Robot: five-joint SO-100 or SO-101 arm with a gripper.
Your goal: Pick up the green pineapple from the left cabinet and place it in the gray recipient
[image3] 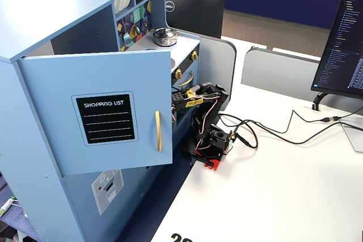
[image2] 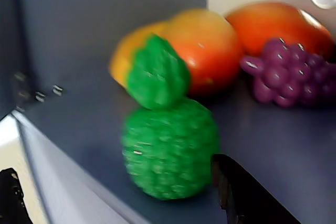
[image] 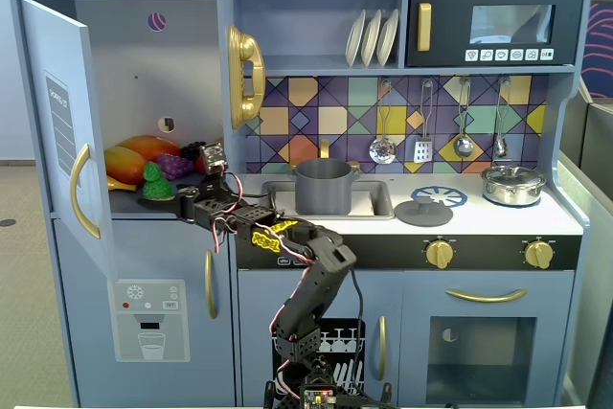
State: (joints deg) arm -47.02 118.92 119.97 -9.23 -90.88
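Note:
The green pineapple stands upright at the front of the left cabinet's shelf. In the wrist view the pineapple fills the middle, with its leafy crown on top. My gripper reaches into the cabinet from the right and is open. In the wrist view my gripper has the pineapple between its jaws, close to the right finger and well clear of the left finger. The gray recipient stands in the sink. In the fixed view from the side the open door hides gripper and fruit.
Orange-yellow mangoes and a purple grape bunch lie behind the pineapple. The cabinet door with its gold handle stands open at the left. A gray lid and a steel pot sit on the counter.

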